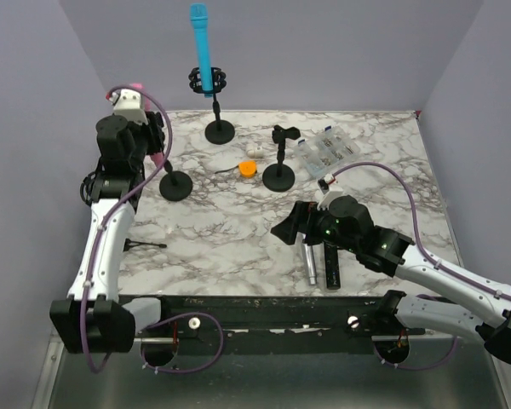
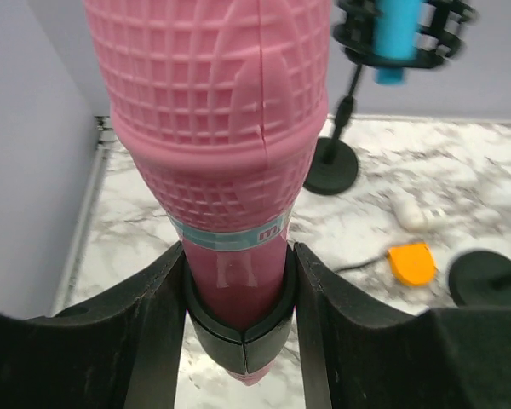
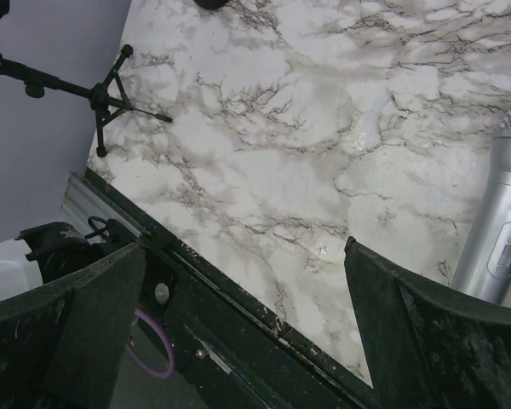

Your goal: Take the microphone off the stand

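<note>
Microphone upright inside left pincer, clasped at its stand clip; right pincer wide apart

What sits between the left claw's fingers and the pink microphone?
The stand's black clip: the left wrist view shows it wrapped round the pink microphone, with the left claw closed on the clip's sides.

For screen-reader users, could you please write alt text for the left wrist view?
A pink grid-textured plastic microphone stands in a black clip, clasped between the left tool's fingers. Behind, a blue microphone sits in a black stand on the white marble-patterned table.
</note>
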Available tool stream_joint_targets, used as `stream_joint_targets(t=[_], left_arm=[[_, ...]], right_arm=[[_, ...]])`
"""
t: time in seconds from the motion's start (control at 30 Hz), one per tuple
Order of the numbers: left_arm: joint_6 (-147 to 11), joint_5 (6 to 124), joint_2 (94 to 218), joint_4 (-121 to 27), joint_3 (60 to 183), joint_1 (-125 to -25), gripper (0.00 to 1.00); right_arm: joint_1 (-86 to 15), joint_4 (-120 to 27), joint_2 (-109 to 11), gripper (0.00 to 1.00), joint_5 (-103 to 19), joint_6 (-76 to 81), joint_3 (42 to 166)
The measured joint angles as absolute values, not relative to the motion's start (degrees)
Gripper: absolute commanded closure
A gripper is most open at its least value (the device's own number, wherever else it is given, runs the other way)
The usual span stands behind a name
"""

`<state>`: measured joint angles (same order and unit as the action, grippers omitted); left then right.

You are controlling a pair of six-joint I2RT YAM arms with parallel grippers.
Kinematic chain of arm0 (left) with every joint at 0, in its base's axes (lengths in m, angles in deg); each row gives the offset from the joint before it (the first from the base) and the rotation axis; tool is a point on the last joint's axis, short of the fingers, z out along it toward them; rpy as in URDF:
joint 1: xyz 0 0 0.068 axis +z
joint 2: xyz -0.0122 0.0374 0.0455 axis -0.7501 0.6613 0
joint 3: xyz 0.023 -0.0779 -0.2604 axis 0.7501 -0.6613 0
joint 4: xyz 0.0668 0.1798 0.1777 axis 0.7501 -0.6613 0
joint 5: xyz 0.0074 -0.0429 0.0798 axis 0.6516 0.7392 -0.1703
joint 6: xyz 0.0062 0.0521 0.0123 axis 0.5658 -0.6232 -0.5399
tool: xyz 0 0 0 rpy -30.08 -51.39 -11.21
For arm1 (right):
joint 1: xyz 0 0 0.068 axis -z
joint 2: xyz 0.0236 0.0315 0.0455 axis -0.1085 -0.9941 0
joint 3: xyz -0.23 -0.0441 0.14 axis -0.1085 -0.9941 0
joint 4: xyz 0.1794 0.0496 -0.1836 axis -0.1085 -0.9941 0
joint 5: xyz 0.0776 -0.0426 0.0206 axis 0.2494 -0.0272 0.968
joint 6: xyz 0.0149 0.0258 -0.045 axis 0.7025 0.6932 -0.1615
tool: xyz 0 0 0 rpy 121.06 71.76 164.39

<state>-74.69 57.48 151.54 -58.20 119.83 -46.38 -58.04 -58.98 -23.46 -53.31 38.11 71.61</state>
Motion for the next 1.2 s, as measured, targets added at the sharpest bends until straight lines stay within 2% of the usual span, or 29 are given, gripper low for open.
stream_joint_targets(t=[0.2, 0.37, 0.57, 0.7, 0.87, 1.2], left_arm=[[-75.67, 65.66, 138.01, -63.10, 111.61, -52.63, 1.00], [-77.75, 80.48, 129.99, -63.34, 106.13, -53.97, 1.00], [-81.49, 99.12, 122.08, -58.29, 98.94, -56.18, 1.00], [-79.94, 111.01, 122.32, -54.22, 97.30, -58.23, 1.00], [-74.93, 120.17, 123.46, -48.63, 95.79, -60.18, 1.00], [-70.95, 124.52, 123.48, -44.76, 94.85, -66.34, 1.00]], right_arm=[[-58.04, -58.85, -23.57, 0.00, -53.31, 38.07, 71.52], [-58.04, -57.74, -25.69, 0.00, -52.22, 36.67, 71.52], [-58.04, -53.63, -28.60, 0.00, -44.05, 30.15, 71.52], [-58.04, -49.00, -29.49, 0.00, -36.35, 24.34, 71.56], [-58.04, -43.27, -30.21, 0.00, -29.86, 17.89, 71.85], [-58.04, -31.20, -27.24, 0.00, -26.54, 10.70, 72.18]])
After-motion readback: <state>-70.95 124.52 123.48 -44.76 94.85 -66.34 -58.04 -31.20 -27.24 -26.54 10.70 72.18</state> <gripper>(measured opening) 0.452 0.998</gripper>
